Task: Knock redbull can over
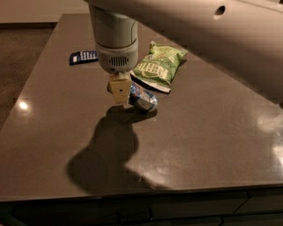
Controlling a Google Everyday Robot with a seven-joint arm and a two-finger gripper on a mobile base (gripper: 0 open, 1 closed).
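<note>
The redbull can (143, 98), blue and silver, is tilted above the dark table (203, 140), its silver end pointing to the lower right. My gripper (120, 91) hangs straight down from the big white arm (115, 36) and touches the can's left end. Its cream-coloured tip is well above the table surface. The can's left end is hidden behind the gripper.
A green chip bag (158, 68) lies just behind and to the right of the can. A small flat dark-blue packet (83, 57) lies behind the gripper to the left. The arm's upper link (217, 36) crosses the top right of the view. The table's front edge runs along the bottom.
</note>
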